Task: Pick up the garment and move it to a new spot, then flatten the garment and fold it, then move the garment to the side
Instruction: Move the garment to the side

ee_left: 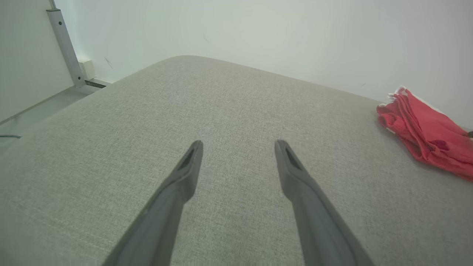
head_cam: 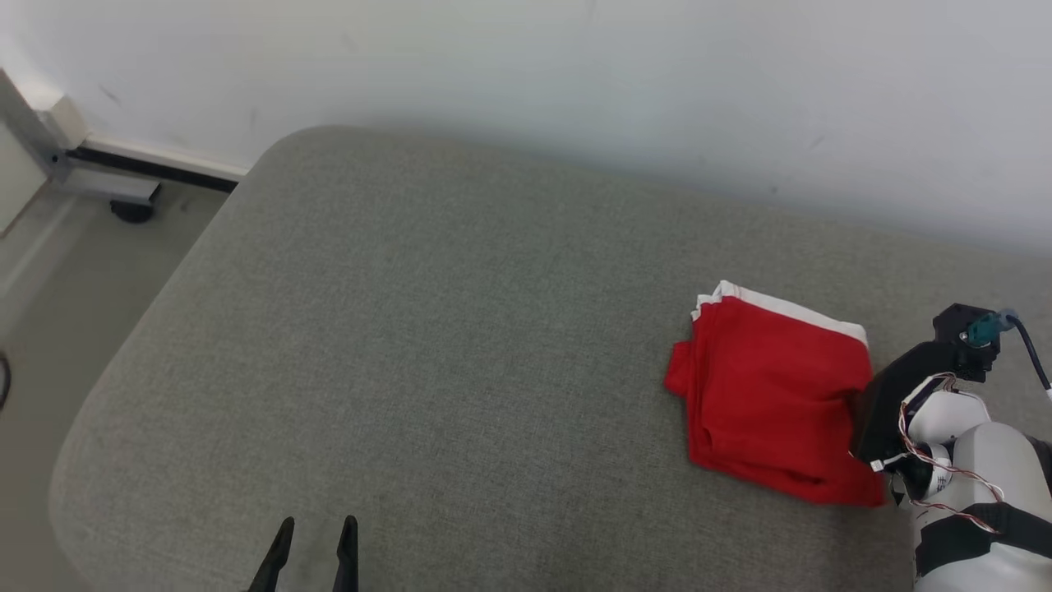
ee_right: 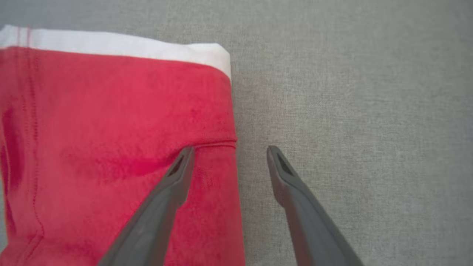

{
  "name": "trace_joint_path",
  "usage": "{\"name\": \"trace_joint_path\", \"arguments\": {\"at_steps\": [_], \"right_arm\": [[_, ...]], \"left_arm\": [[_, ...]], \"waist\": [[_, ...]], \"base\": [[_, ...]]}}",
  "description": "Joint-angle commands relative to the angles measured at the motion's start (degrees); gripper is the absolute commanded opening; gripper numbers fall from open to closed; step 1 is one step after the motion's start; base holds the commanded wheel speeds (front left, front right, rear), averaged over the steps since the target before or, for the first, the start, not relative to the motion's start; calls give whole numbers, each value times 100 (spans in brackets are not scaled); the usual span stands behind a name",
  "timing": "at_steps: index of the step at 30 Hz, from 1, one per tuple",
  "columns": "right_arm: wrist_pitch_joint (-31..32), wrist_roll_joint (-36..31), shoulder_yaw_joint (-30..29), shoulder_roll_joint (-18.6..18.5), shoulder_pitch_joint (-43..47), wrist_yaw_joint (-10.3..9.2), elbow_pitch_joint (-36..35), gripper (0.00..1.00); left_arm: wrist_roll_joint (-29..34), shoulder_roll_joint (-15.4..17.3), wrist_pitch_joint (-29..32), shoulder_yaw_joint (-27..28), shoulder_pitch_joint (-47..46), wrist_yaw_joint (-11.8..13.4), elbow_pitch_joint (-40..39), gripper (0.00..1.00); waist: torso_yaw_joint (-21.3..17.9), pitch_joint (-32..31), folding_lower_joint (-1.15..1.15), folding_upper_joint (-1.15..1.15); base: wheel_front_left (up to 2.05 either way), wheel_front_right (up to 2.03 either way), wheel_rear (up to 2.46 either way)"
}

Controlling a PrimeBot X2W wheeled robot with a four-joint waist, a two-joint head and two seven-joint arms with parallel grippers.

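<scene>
The garment [head_cam: 772, 395] is red with a white band, folded into a compact rectangle on the right of the grey cushion [head_cam: 427, 345]. It also shows at the right edge of the left wrist view, garment [ee_left: 428, 133]. My right gripper [ee_right: 229, 151] is open and straddles the garment's right edge [ee_right: 111, 147]: one finger over the red cloth, the other over bare cushion. In the head view my right arm's wrist [head_cam: 920, 395] sits at the garment's right side, fingers hidden. My left gripper [head_cam: 316, 530] is open and empty at the cushion's near edge, far left of the garment; left gripper [ee_left: 238, 146].
A pale wall [head_cam: 657, 82] runs behind the cushion. Floor [head_cam: 49, 271] and a metal frame leg with a dark foot [head_cam: 131, 205] lie at the left. The cushion's rounded left and near edges drop off to the floor.
</scene>
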Motion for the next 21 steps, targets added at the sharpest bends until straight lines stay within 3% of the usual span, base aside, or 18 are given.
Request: {"name": "trace_joint_path", "arguments": {"at_steps": [1, 6, 8, 9, 15, 21], "right_arm": [[17, -123, -79, -10, -28, -9, 93, 100], [119, -177, -245, 16, 22, -9, 725, 100], [6, -133, -120, 30, -3, -9, 914, 15], [-91, -116, 34, 37, -11, -9, 978, 0], [-488, -250, 636, -66, 37, 2, 847, 0], [-634, -194, 1489, -608, -33, -11, 250, 0]], "left_arm": [[11, -14, -38, -19, -92, -37, -21, 100], [-18, -12, -49, -66, -162, -37, 21, 100], [-31, 0, -53, -86, -198, -26, 45, 100], [-34, 13, -55, -92, -205, -27, 56, 100], [-78, 73, -55, -72, -162, -26, 73, 100], [-122, 88, -52, -2, -69, -28, -6, 100]], "waist": [[320, 381, -1, -1], [279, 438, -1, -1], [211, 437, -1, -1], [167, 427, -1, -1], [-158, 315, -1, -1], [-825, 182, -1, -1]], "base": [[0, 0, 0], [0, 0, 0], [0, 0, 0], [0, 0, 0], [0, 0, 0], [0, 0, 0]]}}
